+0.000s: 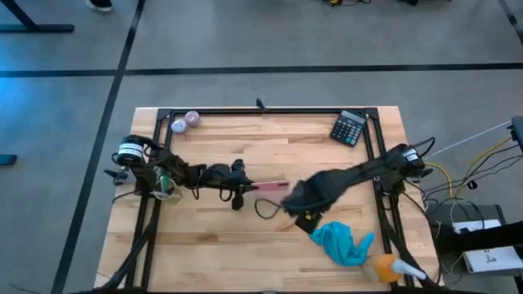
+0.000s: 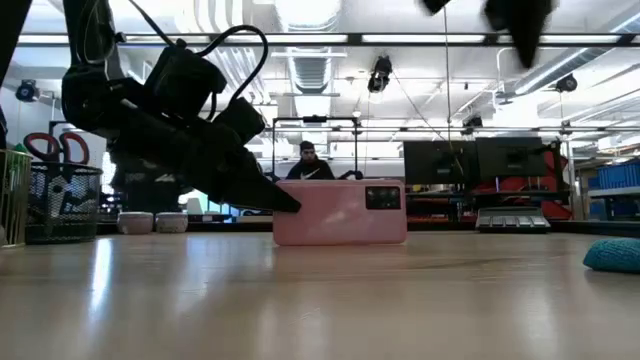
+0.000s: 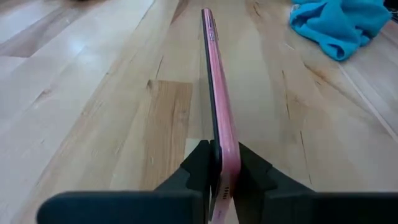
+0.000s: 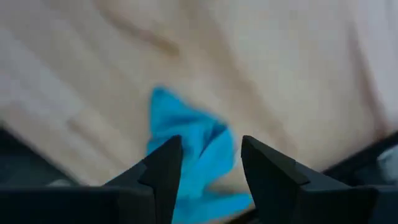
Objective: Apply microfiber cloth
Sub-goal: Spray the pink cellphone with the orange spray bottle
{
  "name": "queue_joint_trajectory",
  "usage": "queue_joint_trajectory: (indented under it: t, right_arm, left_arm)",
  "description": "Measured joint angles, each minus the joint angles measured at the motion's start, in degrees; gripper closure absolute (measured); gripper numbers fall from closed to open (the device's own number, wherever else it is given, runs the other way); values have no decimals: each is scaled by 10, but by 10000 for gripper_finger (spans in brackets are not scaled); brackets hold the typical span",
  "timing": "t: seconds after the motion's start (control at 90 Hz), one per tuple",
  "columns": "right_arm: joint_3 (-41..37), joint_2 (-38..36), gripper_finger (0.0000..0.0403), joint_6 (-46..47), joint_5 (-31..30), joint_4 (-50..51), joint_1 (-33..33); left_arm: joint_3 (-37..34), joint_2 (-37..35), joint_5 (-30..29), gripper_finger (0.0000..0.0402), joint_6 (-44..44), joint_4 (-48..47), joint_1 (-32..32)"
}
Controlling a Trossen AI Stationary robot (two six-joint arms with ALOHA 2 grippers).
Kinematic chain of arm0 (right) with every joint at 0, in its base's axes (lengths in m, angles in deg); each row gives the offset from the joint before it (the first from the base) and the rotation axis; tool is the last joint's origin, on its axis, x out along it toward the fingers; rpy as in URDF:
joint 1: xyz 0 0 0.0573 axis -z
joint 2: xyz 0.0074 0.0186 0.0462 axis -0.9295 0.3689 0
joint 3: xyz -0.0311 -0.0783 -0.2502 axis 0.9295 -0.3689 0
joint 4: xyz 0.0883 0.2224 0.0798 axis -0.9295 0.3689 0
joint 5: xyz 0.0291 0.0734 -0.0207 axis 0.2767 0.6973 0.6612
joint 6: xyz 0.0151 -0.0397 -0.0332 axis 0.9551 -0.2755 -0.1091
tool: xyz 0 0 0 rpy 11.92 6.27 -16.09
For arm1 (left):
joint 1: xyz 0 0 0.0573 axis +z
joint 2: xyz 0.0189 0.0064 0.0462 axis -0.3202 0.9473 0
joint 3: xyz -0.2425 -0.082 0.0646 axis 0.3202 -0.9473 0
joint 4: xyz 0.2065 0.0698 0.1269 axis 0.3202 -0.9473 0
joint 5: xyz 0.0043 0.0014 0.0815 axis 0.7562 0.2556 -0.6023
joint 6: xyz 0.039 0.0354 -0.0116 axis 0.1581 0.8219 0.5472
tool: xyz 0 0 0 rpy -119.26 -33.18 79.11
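Since the cloth (image 1: pixel 343 242) is soft and floppy, the right gripper (image 4: pixel 208 165), fingers apart above it, should pinch a bunched fold; the left gripper (image 3: pixel 219 171) is clamped on the pink phone (image 3: pixel 217 106).

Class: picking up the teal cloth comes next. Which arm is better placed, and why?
The right. Its hand is open above the microfiber cloth, while the left hand is shut on the pink phone, holding it on edge.

Cloth (image 1: pixel 343 243) right of phone (image 1: pixel 268 186) — apart.
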State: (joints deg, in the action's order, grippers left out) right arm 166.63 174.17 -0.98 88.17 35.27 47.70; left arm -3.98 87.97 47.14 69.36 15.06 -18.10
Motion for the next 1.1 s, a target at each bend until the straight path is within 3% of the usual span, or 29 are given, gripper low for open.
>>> queue_joint_trajectory:
  t: [0.156, 0.544, 0.889, 1.1]
  right_arm:
    - [0, -31, 267, 76, 55, 14, -43]
    - [0, -81, 288, 118, 199, 16, -169]
    - [-1, -84, 319, 221, 212, 14, -258]
    - [-1, -93, 295, 269, 249, 14, -285]
  left_arm:
    - [0, 0, 3, 378, -5, 1, -3]
    - [0, 0, 6, 377, -22, 1, -6]
    - [-1, 0, 7, 377, -39, 4, -10]
    - [-1, 0, 7, 377, -39, 8, -10]
